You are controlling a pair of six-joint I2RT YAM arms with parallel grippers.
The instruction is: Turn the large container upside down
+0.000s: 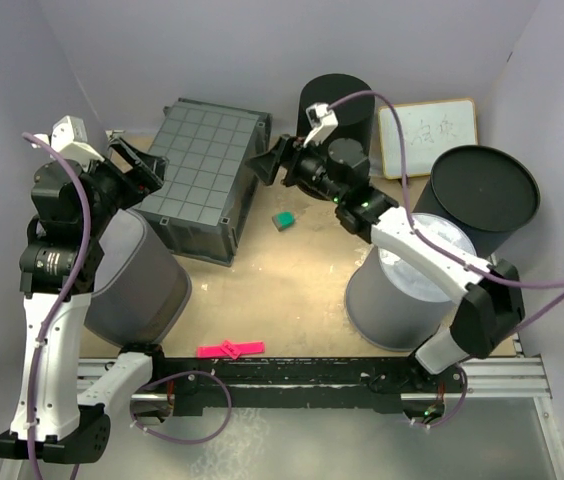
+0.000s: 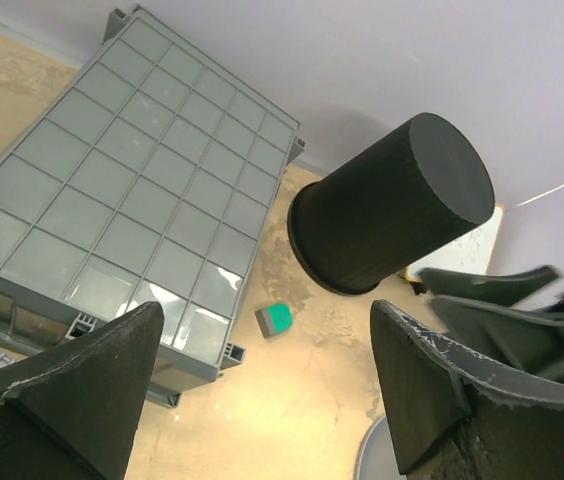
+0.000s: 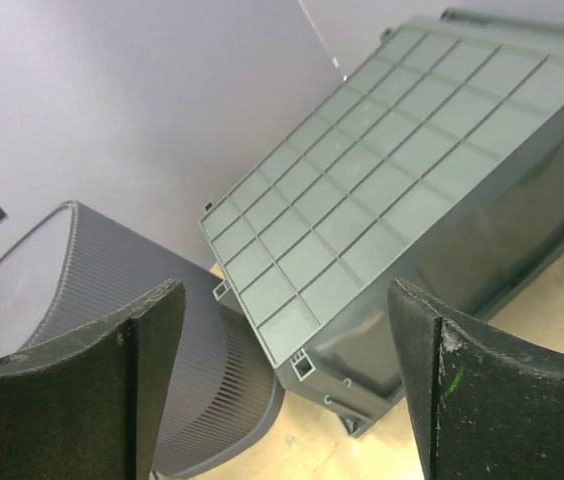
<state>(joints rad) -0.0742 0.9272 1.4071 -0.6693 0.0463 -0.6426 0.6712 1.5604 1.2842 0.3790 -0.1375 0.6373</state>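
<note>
One large container (image 1: 202, 175) sits between left end effector (image 1: 142, 165) and right end effector (image 1: 267, 165).

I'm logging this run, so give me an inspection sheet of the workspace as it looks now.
Surface: tan table, worn.
Job's things: grey crate, gridded underside facing up.
Clutter: green block, pink clip, left grey bin, right grey bin, tall black tub, wide black tub, whiteboard.
Grippers: left gripper open by the crate's left end; right gripper open by its right end; both empty.
Cables: purple cables loop off both arms.
Surroundings: pale walls.
</note>
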